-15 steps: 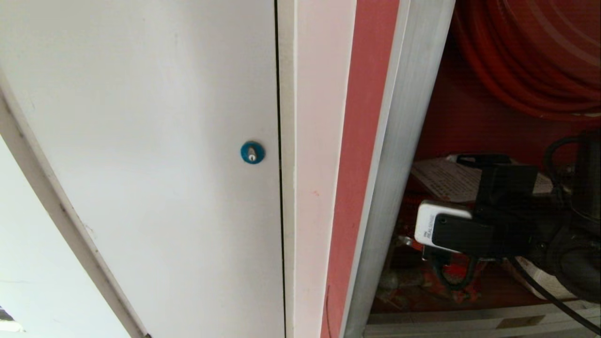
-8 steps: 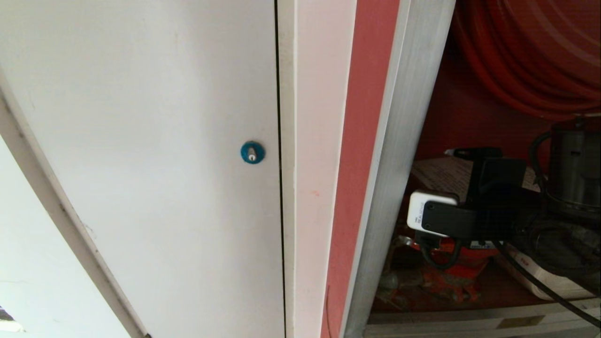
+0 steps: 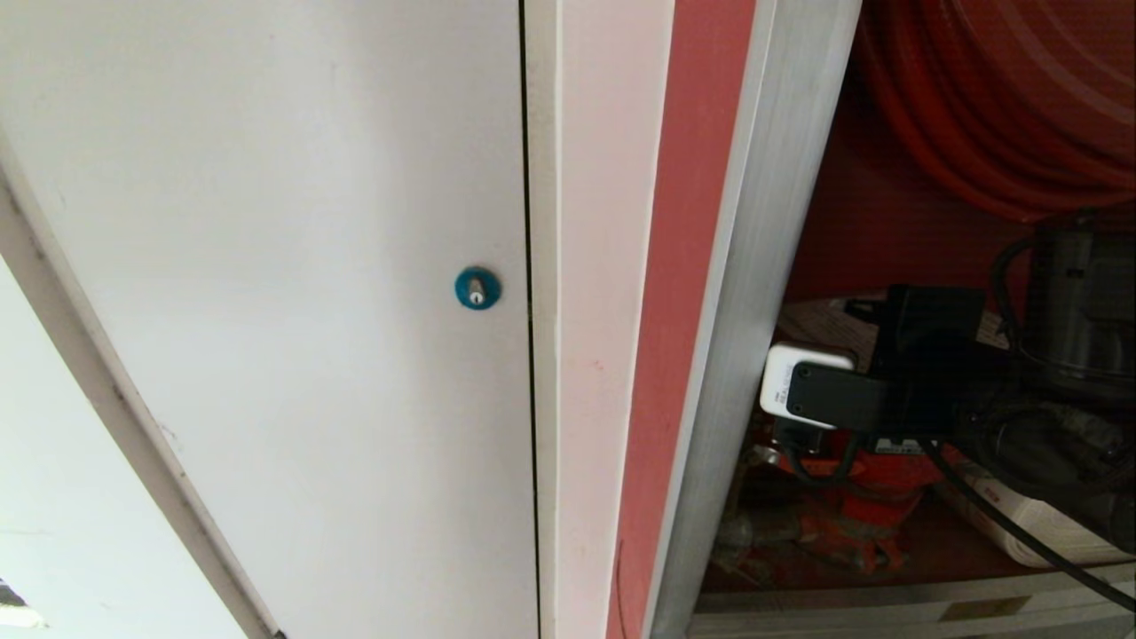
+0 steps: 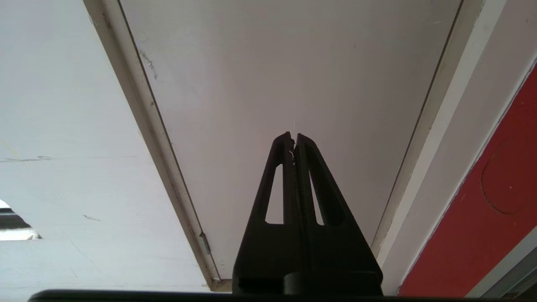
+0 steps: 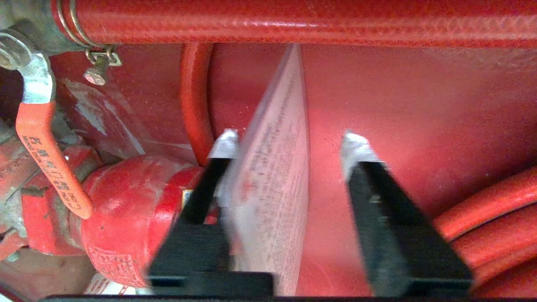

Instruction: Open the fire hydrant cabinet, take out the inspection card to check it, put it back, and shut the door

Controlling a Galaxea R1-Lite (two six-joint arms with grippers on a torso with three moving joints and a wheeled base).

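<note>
one moment on, the right pincer sits deeper inside the fire hydrant cabinet, its jaws now narrowing around the upright inspection card, not yet clamped; grasp looks imminent.

text: inspection card print unreadable | valve handle lettering unreadable
</note>
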